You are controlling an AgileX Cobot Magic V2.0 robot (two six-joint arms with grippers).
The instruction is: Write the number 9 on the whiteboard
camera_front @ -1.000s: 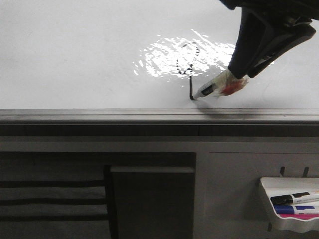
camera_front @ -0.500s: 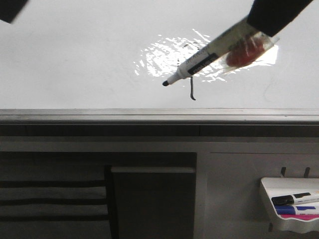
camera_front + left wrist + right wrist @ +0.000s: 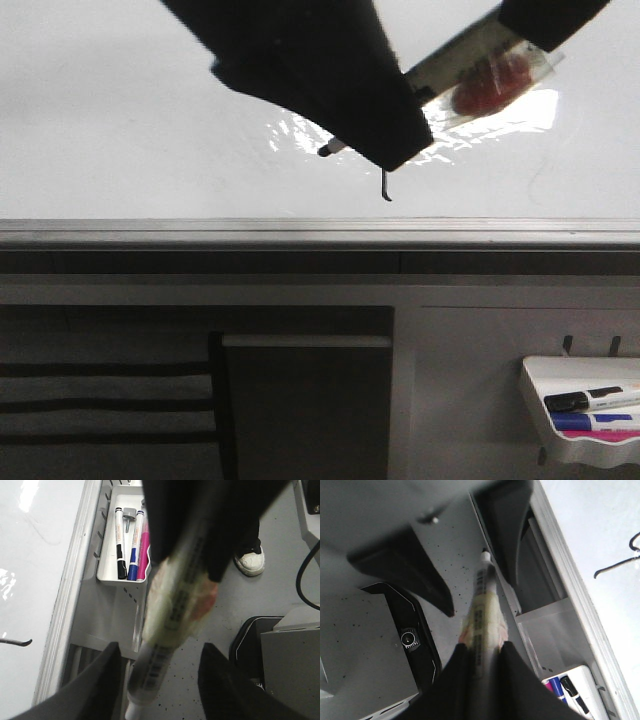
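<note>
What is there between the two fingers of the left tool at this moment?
The marker held by the right tool lies between the left tool fingers, which stand open and apart from it. The left wrist view shows this.

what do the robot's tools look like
Both tools are matte black with smooth, tapering fingers and no visible markings. The left tool shows two broad, blade-like fingers that narrow toward the tips. The right tool has the same broad, tapering black fingers. No cables or sleeves show on either.
</note>
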